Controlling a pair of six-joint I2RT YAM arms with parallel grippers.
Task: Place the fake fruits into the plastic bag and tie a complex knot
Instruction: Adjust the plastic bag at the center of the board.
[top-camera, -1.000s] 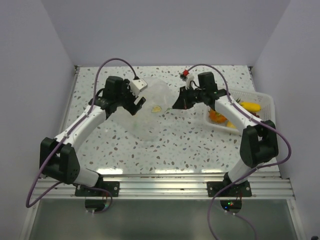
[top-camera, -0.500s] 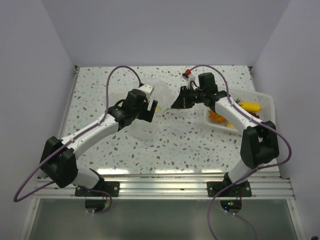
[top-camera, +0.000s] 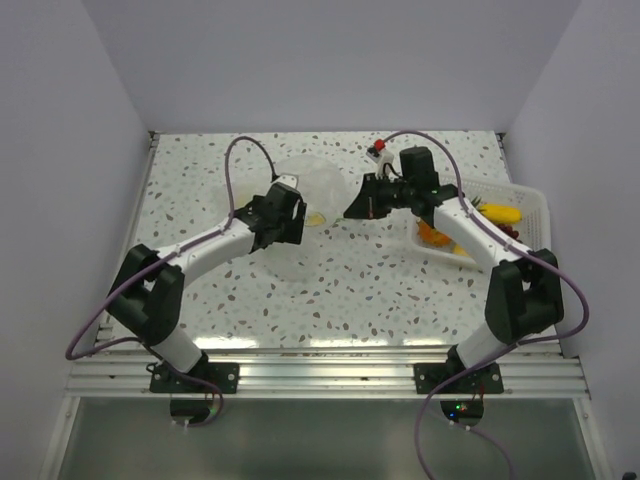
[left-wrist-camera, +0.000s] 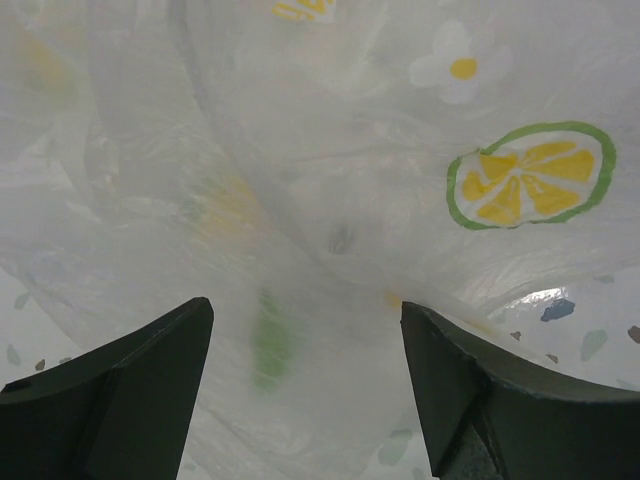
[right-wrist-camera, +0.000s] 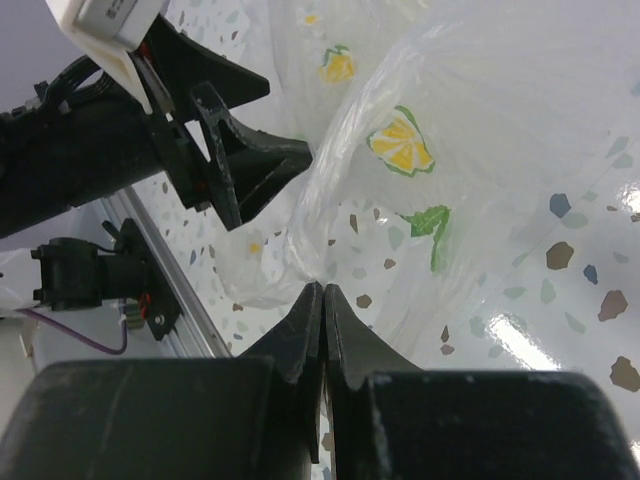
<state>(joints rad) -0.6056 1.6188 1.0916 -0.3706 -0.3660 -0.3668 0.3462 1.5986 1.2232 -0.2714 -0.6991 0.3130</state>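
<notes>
The plastic bag (top-camera: 303, 195) is clear film printed with lemon slices and lies crumpled at the table's middle back. My right gripper (top-camera: 351, 211) is shut on a pinch of the bag's edge (right-wrist-camera: 318, 270), its jaws pressed flat together (right-wrist-camera: 322, 288). My left gripper (top-camera: 296, 222) is open at the bag's left side, with bag film (left-wrist-camera: 300, 250) spread between its wide-apart fingers (left-wrist-camera: 150, 380). The fake fruits sit in the white tray (top-camera: 535, 200) on the right: a yellow one (top-camera: 500, 213) and an orange one (top-camera: 435, 232). The knot is out of view.
The white slotted tray stands against the right wall, beside the right arm's forearm (top-camera: 470, 225). Purple cables loop above both wrists. In the right wrist view the left gripper (right-wrist-camera: 262, 160) is close ahead. The aluminium rail (top-camera: 320, 365) runs along the near edge.
The left arm has come down at the bag's left side. The right gripper has held its pinch in place.
</notes>
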